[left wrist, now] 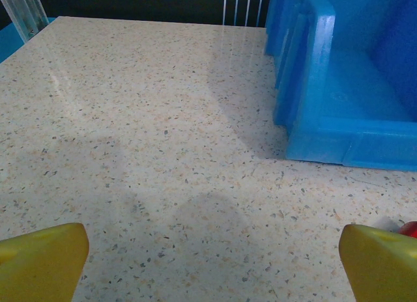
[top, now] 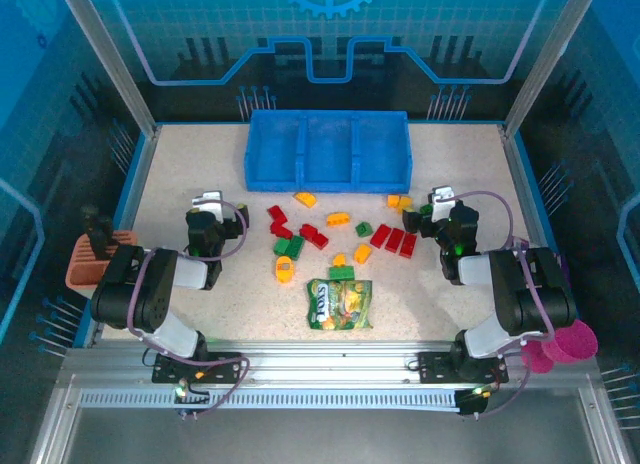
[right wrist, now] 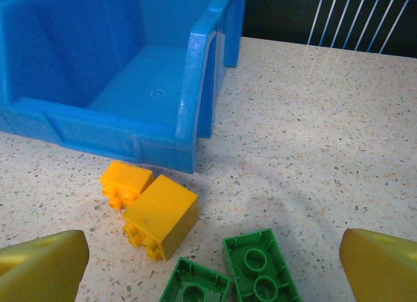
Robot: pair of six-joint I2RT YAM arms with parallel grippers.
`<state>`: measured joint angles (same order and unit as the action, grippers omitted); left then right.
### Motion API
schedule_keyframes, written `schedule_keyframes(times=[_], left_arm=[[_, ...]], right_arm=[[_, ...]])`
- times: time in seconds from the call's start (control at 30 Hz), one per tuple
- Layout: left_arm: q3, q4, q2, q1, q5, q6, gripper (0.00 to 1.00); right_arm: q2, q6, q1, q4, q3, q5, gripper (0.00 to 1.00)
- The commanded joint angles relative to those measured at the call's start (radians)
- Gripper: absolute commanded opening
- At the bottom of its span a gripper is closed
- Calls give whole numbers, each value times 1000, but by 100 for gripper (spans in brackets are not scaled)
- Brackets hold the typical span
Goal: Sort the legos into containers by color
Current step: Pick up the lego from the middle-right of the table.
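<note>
On the speckled desk (top: 190,164), in front of the wide blue tray (top: 300,180) with its three side-by-side compartments, the legos (top: 318,238) lie scattered in red, green and yellow-orange, all outside the tray and mostly between the two arms. The left claw (left wrist: 212,263) stands spread wide, its yellow fingertips (left wrist: 42,260) at the two lower corners of its wrist view with only bare desk between them. The tray's left end wall (left wrist: 313,68) rises ahead and to the right of it, and a sliver of a red block (left wrist: 409,228) peeks in just beside the right-hand tip. From above, this claw sits well to the left of the pile, apart from every block. The right claw (right wrist: 212,263) is likewise spread wide. Two green bricks (right wrist: 260,273), hollow sides up, lie on the desk between its tips, touched by neither. Just beyond them two yellow-orange blocks (right wrist: 159,217) sit side by side, close against the near corner of the tray's right compartment (right wrist: 195,87). A green-yellow candy bag (top: 340,304) lies nearer the arm bases, below the pile.
</note>
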<state>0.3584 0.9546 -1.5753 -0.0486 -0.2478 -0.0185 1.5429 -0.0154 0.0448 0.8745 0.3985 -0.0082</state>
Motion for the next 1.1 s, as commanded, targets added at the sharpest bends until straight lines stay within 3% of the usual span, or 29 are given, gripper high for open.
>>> schedule_keyframes(times=[0.0, 0.8, 1.07], left_arm=[[9, 13, 16, 6, 4, 9, 99], [8, 12, 16, 6, 4, 8, 99], [11, 5, 16, 7, 55, 23, 99]], right_arm=[[-3, 3, 0, 7, 4, 0, 100], [-3, 4, 0, 8, 3, 1, 100], [-3, 8, -1, 6, 6, 11, 100]])
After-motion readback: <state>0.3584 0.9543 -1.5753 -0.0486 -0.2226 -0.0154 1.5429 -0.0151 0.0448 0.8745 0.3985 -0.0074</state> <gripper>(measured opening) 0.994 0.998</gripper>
